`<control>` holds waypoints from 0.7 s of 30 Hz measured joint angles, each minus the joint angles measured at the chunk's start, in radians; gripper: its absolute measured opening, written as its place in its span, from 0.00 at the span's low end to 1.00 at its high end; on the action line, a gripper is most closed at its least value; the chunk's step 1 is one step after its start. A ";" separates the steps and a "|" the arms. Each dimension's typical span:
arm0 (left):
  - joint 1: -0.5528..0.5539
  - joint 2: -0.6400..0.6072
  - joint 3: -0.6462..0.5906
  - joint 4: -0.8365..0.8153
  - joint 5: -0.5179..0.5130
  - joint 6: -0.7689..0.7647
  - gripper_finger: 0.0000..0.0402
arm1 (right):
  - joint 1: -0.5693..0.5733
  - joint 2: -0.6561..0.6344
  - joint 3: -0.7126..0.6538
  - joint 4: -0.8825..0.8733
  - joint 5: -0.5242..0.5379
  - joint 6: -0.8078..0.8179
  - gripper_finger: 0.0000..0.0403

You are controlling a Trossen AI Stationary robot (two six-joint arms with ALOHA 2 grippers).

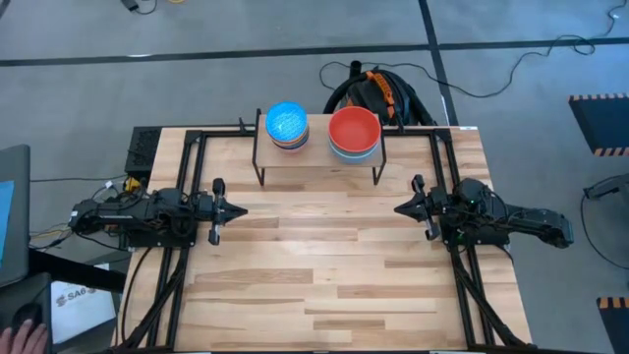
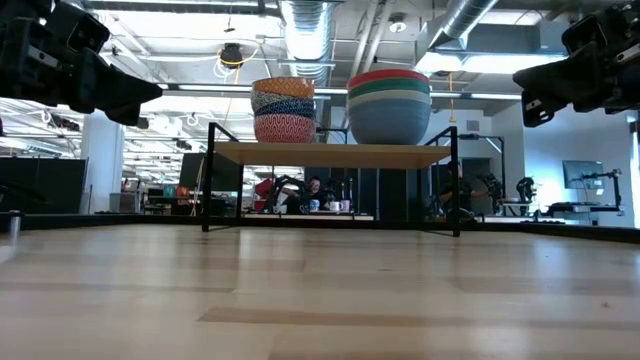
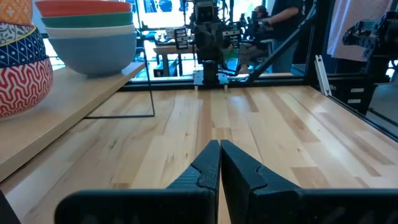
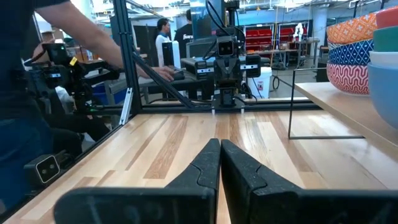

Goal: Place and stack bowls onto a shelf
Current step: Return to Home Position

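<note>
We can read only a few letters, something like "SA", on a white box [image 1: 81, 298] beside the light wooden tabletop [image 1: 324, 285]; the rest is too small to tell. The low light-wood shelf with thin black legs [image 1: 319, 159] stands at the far edge of the tabletop. It holds two piles of round bowls, each bowl sitting inside the one under it. The patterned pile [image 2: 283, 110] goes orange, blue, then red-and-white at the bottom. The plain pile [image 2: 389, 105] goes red, green, a pale one, then light blue at the bottom. The left tool [image 1: 240, 209] and the right tool [image 1: 398, 208] hang over the tabletop's two sides, well apart from the shelf, each clenched on nothing.
</note>
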 joint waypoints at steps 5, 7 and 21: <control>0.012 0.000 0.004 0.006 -0.089 0.027 0.00 | 0.000 0.000 0.000 0.000 0.000 0.000 0.10; 0.015 0.000 0.010 -0.013 -0.129 0.030 0.00 | 0.000 0.000 0.000 0.000 0.000 0.000 0.10; 0.015 0.000 0.015 -0.021 -0.155 0.025 0.00 | 0.000 0.000 0.000 0.000 0.000 0.000 0.10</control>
